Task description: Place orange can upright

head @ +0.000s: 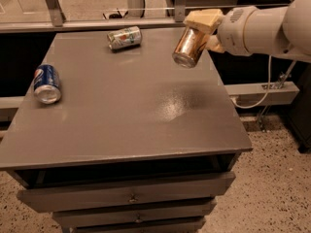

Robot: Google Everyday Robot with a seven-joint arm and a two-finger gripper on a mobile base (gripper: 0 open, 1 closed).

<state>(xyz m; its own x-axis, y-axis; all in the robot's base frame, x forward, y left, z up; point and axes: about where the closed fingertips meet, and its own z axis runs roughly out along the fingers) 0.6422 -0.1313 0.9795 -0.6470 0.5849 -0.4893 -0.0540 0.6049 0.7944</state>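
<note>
Above the grey worktop point(121, 130), beyond the blue can point(47, 84) lying near its left edge, the hand point(206, 32) grips the orange can point(189, 47), tilted in mid-air over the right side, with a white-green can point(124, 38) lying farther back.

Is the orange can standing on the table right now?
No, the gripper holds the orange can tilted in the air above the table's far right edge.

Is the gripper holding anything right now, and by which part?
Yes. The gripper holds the orange can, tilted in the air above the table, clamped across its body near the upper end.
</note>
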